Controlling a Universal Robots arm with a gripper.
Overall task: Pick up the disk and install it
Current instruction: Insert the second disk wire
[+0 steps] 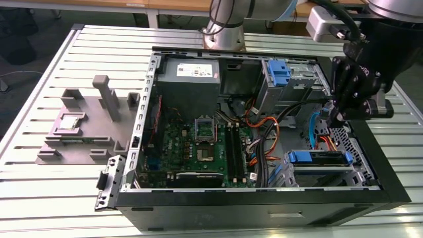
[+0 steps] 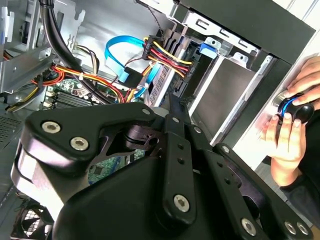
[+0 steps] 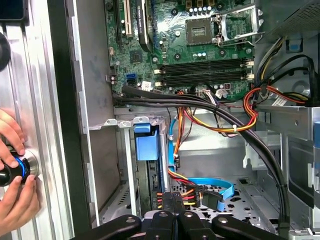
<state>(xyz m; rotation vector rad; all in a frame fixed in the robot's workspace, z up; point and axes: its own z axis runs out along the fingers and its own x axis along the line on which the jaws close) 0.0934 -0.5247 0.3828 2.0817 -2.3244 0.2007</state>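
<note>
The fingers [image 3: 175, 212] looked closed and empty, beside the seated disk [image 3: 146, 145]; probably rigid, fairly heavy, best gripped by its blue carrier.

disk [image 1: 320, 157] inside computer case [image 1: 264, 210]

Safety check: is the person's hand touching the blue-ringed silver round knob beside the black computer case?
Touching. The first wrist view shows the hand gripping the blue-ringed silver knob.

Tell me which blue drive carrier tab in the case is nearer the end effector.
The lower blue tab by the case's front corner, just below the end effector; the other tab stands beside the power supply.
</note>
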